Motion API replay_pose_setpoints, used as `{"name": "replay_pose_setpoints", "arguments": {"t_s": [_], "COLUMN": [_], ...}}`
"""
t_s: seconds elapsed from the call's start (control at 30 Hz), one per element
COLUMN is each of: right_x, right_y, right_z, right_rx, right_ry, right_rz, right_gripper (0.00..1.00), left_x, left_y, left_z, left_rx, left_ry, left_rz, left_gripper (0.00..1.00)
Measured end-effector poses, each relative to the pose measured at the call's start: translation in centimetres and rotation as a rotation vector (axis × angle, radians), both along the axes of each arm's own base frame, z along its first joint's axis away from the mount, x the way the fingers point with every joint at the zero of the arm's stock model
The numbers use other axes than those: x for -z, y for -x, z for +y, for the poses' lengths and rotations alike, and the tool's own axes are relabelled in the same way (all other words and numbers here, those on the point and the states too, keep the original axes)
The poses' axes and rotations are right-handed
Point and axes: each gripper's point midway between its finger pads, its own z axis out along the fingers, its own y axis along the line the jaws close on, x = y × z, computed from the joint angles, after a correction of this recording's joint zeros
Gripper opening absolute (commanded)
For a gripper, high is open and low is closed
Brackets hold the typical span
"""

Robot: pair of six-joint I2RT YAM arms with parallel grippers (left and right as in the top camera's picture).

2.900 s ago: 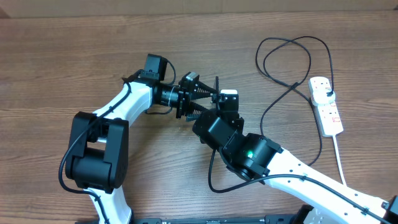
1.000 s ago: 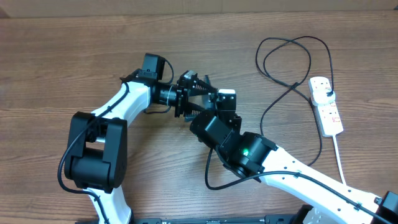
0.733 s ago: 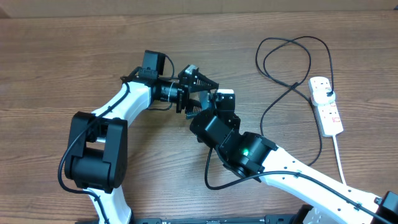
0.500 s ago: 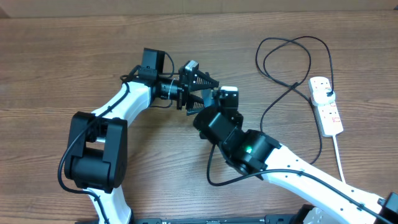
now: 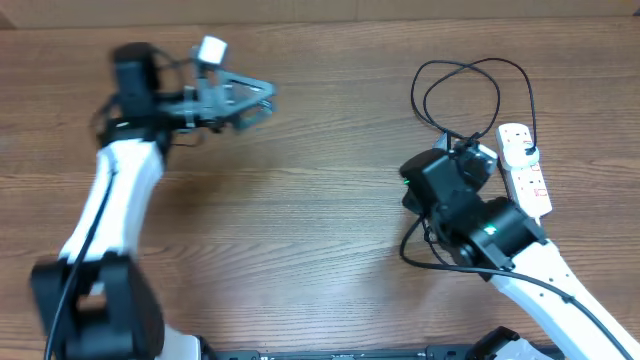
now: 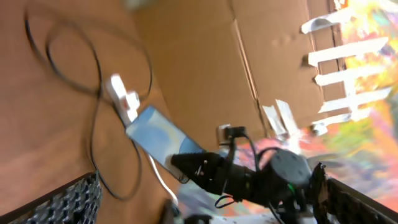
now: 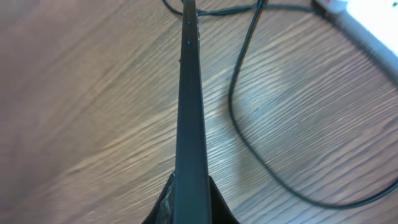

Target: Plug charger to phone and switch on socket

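Beside the socket (image 5: 525,170), the right gripper (image 7: 189,200) is clamping the phone (image 7: 189,118) edge-up between closed jaws. The left gripper (image 5: 258,104) is hanging well apart, jaws spread wide and empty. The charger (image 7: 232,93) is lying looped on the table (image 5: 300,250); whether its tip is sitting in the phone cannot be told. Judged step: switching-on is approaching. The next move is calling for setting the phone down, then switching the socket on.

- A brown wood-grain surface (image 5: 300,230) fills the overhead view, with its grain running side to side.
- A paler tan strip (image 5: 330,10) runs along its far edge.
- In the left wrist view, brown cardboard panels (image 6: 205,68) stand behind, creased by a fold line (image 6: 245,62).
- White tape strips (image 6: 348,53) cross the upper right, over a blurred, brightly coloured patch (image 6: 373,124).
- Soft, even light leaves a pale sheen on the grain.
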Motion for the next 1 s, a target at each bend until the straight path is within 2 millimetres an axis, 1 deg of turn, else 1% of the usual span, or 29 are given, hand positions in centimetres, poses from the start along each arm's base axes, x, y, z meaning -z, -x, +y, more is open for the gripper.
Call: {"name": "replay_pose_setpoints", "arguments": {"t_s": [0.07,0.1,0.13,0.17,0.23,0.3,0.33,0.4,0.5,0.6,0.67,0.73,0.87,0.93,1.0], "right_x": [-0.2,-0.3,-0.4,-0.6,-1.0,-1.2,-1.3,-1.3,-1.3,-1.3,-1.4,-1.6,-1.8,-2.0,-2.5], "right_y": [-0.4,-0.6,-0.9,-1.2,-1.7,-2.1,-2.1,-2.1,-2.1,-2.1,-2.2,-2.4,-2.6,-2.9,-3.3], "right_z": [0.6,1.1,1.6,2.0,2.9,3.4,3.5,3.6,3.7,3.7,3.8,3.9,4.0,4.2,4.3], "right_rx": [0.002,-0.004,-0.009,-0.015,-0.027,-0.034,-0.036,-0.039,-0.04,-0.041,-0.041,-0.042,-0.042,-0.043,-0.043], "right_ry": [-0.058,-0.084,-0.11,-0.131,-0.174,-0.197,-0.204,-0.211,-0.214,-0.215,-0.218,-0.224,-0.232,-0.243,-0.273], "right_rz": [-0.006,-0.012,-0.021,-0.03,-0.05,-0.062,-0.064,-0.064,-0.061,-0.061,-0.067,-0.076,-0.089,-0.101,-0.117], "right_gripper": [0.04,0.04,0.04,0.04,0.04,0.04,0.04,0.04,0.04,0.04,0.04,0.04,0.04,0.04,0.04], "left_x": [-2.4,-3.1,-4.4,-5.1,-6.2,-6.4,-6.2,-4.8,-1.8,0.4,1.0,1.3,2.1,3.2,4.8], "left_y": [1.1,1.5,2.6,3.3,5.2,7.0,7.8,9.3,11.3,13.1,13.2,12.7,11.9,11.6,11.6], "left_z": [1.5,1.9,2.7,3.1,4.0,5.0,5.5,6.8,9.2,10.4,10.8,10.9,10.4,10.0,9.6], "left_rx": [-0.044,-0.056,-0.085,-0.104,-0.144,-0.203,-0.239,-0.35,-0.509,-0.561,-0.566,-0.559,-0.517,-0.489,-0.462], "left_ry": [-0.013,-0.015,-0.024,-0.029,-0.04,-0.057,-0.07,-0.143,-0.312,-0.427,-0.464,-0.464,-0.381,-0.312,-0.243], "left_rz": [-0.075,-0.09,-0.121,-0.131,-0.143,-0.116,-0.089,-0.009,0.108,0.188,0.18,0.14,0.075,0.071,0.106], "left_gripper": [1.0,1.0,1.0,1.0,1.0,1.0,1.0,0.99,1.0,1.0,1.0,1.0,1.0,1.0,0.99]}}
